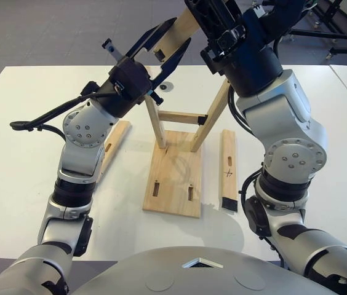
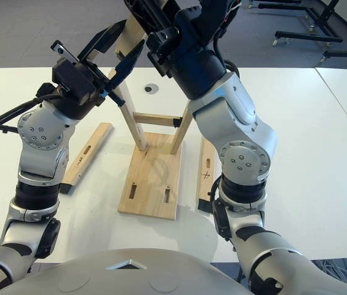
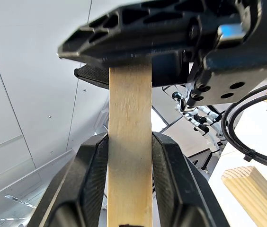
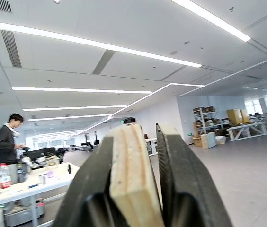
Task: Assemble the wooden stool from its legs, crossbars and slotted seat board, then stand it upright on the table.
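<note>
The slotted seat board (image 1: 173, 178) lies flat on the white table. Two legs (image 1: 156, 123) (image 1: 213, 117) stand in its far slots, joined by a crossbar (image 1: 179, 117); the two near slots are empty. High above the table a loose wooden bar (image 1: 172, 38) is gripped at both ends. My left gripper (image 3: 129, 142) is shut on its lower end, and my right gripper (image 4: 136, 137) is shut on its upper end, near the frame's top. The bar's end (image 4: 133, 184) shows between the right fingers.
One loose leg (image 1: 115, 144) lies left of the board, another (image 1: 228, 163) with a black foot lies right of it. A small dark disc (image 1: 165, 87) sits on the table behind the standing legs. Bare table extends to both sides.
</note>
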{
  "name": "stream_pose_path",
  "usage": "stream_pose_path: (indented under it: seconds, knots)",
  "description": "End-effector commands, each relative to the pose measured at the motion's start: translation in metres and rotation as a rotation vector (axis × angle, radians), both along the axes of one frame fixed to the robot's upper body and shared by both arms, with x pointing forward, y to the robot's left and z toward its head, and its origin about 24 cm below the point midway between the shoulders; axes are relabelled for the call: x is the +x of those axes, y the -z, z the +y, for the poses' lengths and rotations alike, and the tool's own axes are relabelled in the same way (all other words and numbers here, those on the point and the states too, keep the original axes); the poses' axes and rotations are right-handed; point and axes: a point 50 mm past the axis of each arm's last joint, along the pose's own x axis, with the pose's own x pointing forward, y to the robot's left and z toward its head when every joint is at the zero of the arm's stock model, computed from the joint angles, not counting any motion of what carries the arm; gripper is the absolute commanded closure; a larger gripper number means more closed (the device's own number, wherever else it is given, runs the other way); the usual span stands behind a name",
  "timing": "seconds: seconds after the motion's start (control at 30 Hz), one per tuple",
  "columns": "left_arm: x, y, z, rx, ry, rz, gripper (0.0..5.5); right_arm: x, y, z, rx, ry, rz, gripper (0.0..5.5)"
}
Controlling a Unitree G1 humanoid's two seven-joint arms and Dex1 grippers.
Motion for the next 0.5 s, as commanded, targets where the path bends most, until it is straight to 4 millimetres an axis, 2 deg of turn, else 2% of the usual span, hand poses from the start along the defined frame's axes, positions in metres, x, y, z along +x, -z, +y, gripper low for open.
stream_pose_path:
  seconds: [0.03,0.3,0.47,0.5]
  knots:
    - [0.002,0.0,0.002,-0.011,-0.01,0.026,4.22,0.0,0.0,0.001,-0.025,-0.009,-0.03,5.05]
    - [0.004,0.001,0.002,-0.018,-0.011,0.043,4.22,-0.001,-0.001,0.003,-0.023,-0.01,-0.053,5.1]
    - [0.004,0.01,0.001,-0.041,0.054,0.18,4.22,-0.002,-0.003,0.003,-0.011,0.0,-0.073,5.11]
    - [0.004,0.009,0.003,-0.044,0.039,0.179,3.86,-0.002,-0.003,0.003,-0.008,0.002,-0.072,5.11]
